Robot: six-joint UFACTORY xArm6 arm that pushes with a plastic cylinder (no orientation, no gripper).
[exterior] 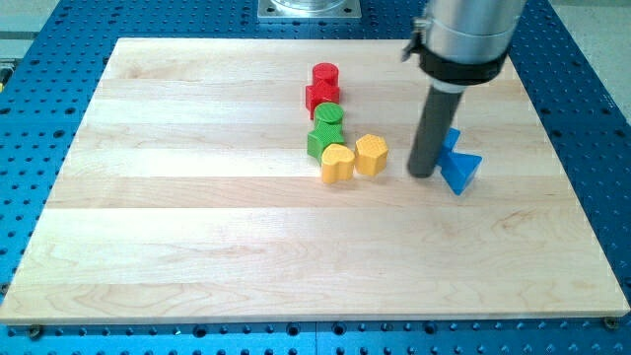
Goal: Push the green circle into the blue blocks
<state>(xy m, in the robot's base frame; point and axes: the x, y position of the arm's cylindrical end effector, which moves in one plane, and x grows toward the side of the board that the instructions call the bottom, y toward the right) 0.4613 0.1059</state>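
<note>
The green circle [329, 114] lies on the wooden board [197, 217], a little to the view's right of the middle and toward the view's top. It is round, so I cannot give it a long axis or a direction in which it points. No label or writing can be read on it or on any other block.

Just below it, touching it, is a second green block [322, 141]; its exact shape is not clear to me. Above the circle stand a red cylinder [325, 75] and a red block [320, 97], one behind the other, and the lower one touches the circle. Below the green pair are a yellow heart [337, 163] and a yellow hexagon [372, 155], side by side and touching.

To the view's right, apart from this cluster, are the blue blocks: a blue triangle [461, 172] and another blue block [452, 141], partly hidden behind the rod. My tip [422, 175] stands on the board just at the view's left of the blue triangle, between the yellow hexagon and the blue blocks. The arm has no jaws, only the rod
</note>
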